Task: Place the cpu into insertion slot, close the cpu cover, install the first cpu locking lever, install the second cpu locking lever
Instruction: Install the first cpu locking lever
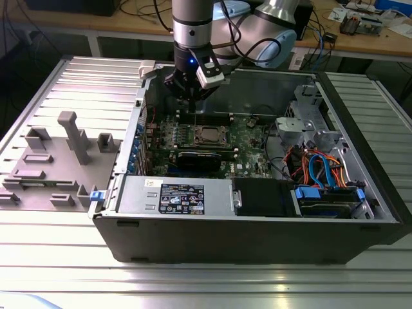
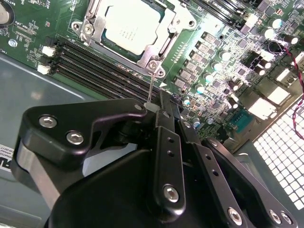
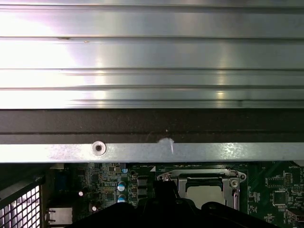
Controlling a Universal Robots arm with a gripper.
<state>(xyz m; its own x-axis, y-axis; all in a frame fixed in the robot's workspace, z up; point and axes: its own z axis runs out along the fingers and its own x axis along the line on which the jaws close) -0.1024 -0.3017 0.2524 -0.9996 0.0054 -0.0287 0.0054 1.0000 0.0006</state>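
With the cpu (image 2: 127, 24) seated under the closed cpu cover (image 2: 167, 42), the gripper (image 2: 161, 111), fingers pinched together at 11 o'clock of the socket, likely needs steady, square pressure on 1 thin locking lever (image 2: 150, 85).

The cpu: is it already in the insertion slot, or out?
In: the cpu lies flat inside the insertion slot, with the cpu cover framing it.

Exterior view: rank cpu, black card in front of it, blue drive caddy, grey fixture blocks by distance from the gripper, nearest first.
From the gripper:
1. cpu, in its socket just below the gripper.
2. black card, in front of the cpu.
3. grey fixture blocks, outside the case at the exterior view's left.
4. blue drive caddy, front corner at the exterior view's right.
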